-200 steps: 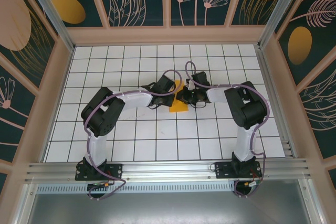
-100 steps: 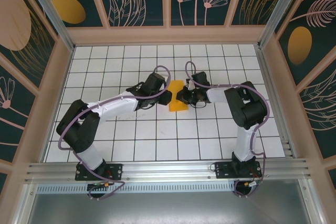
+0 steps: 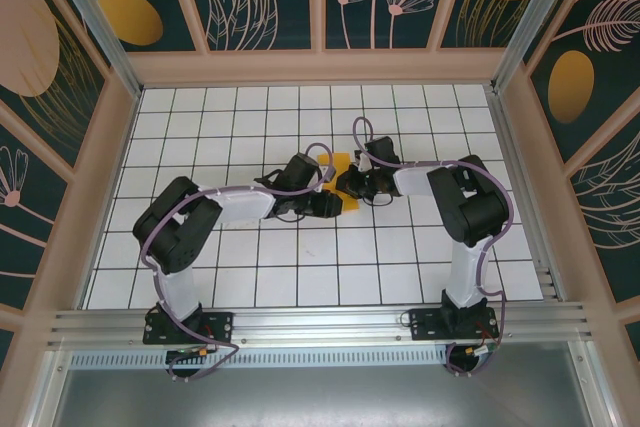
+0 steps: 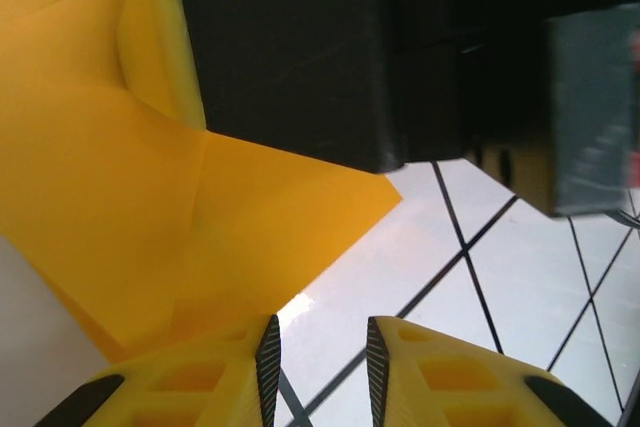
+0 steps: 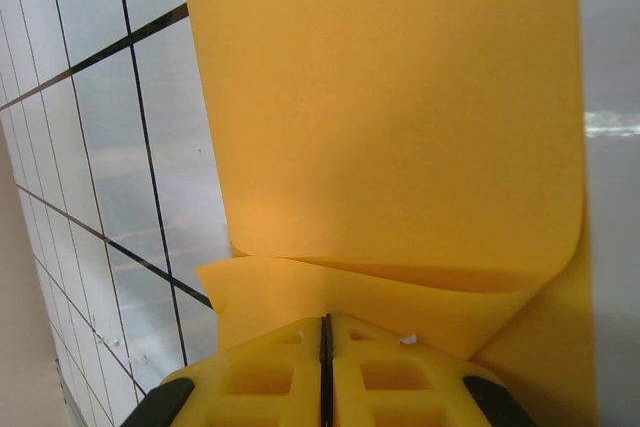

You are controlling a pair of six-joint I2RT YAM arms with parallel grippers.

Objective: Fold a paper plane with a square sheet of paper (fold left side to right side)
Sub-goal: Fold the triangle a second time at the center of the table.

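Drew the left arm back in since half a second ago, elbow tucked further to the right, and brought the left gripper round to the near-left corner of the square sheet of paper, covering much of what had lain open from above. Found its fingers a little apart in the left wrist view, with nothing between them but white tile and a black grid line; no grip there. Placed the sheet ahead and to the left of those tips, with a loose corner pointing out over the table and the near edge either touching or passing under the left finger; could not tell which. Read the sheet as lying mid-table between the two grippers, partly doubled, long axis running roughly away from the near edge. Saw the right gripper against the sheet's right side, fingers pressed together in the right wrist view and, by the look of it, pinching a curled lip of paper with an upper layer bowed above it. Judged the left gripper nearer to the free left edge, so the left-to-right fold would turn on getting those tips under that edge. Noted open tiles all round and the walls well apart; tightest spot between the two grippers themselves, nearly touching over the paper.
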